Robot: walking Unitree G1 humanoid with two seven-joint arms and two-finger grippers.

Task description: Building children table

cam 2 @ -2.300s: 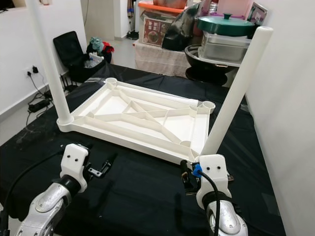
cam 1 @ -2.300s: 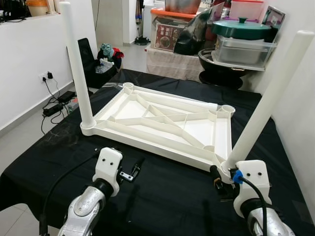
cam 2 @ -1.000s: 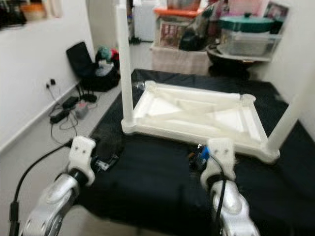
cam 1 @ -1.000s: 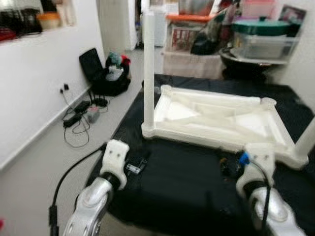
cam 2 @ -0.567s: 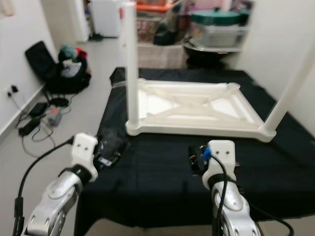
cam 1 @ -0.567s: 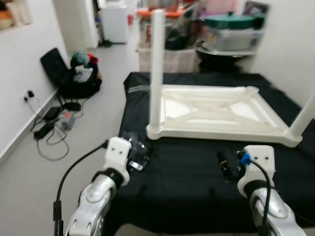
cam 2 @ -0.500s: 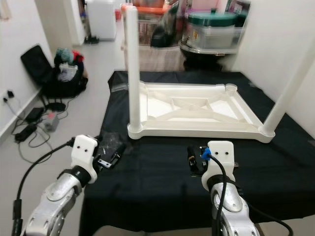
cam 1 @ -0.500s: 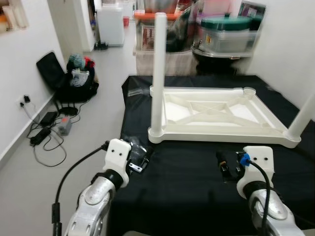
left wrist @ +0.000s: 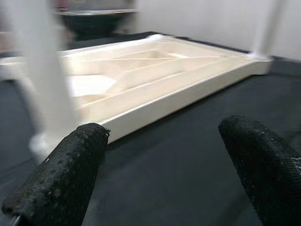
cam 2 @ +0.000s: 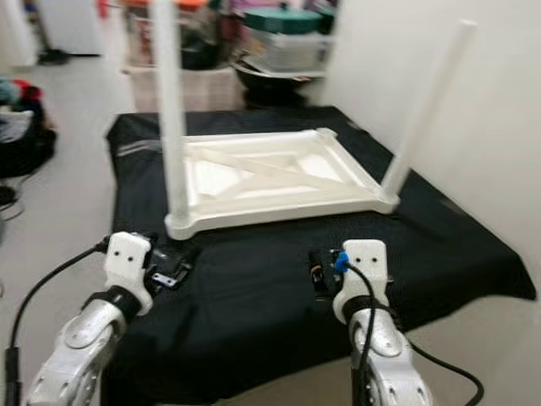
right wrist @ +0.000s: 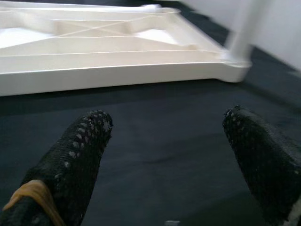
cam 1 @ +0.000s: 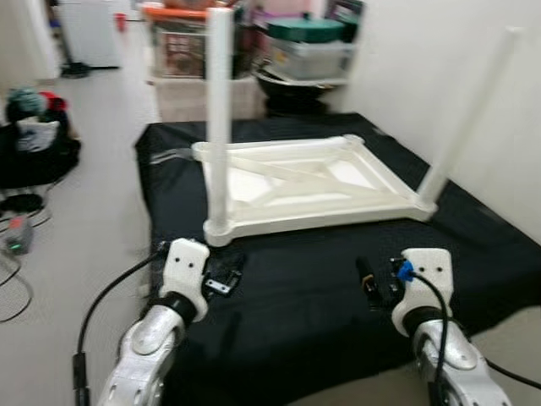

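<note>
Tabletop (cam 1: 296,182): lay upside down mid-cloth (cam 1: 313,292), two legs (cam 1: 218,118) fitted at its near corners.
Left gripper (cam 1: 221,279): fingers spread, empty.
Right gripper (cam 1: 369,283): likewise.
Advice: you needed another leg, seated squarely into a far socket.

Count on the black cloth
One white tabletop (cam 1: 296,190), upside down; two upright legs (cam 1: 218,110); two end effectors (cam 1: 221,279).

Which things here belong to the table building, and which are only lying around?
Belong to the job:
- white table top, upside down on the black cloth
- two white legs standing in its corners
- left gripper and right gripper, both open

Lying around:
- storage boxes and pot
- bag on the floor
</note>
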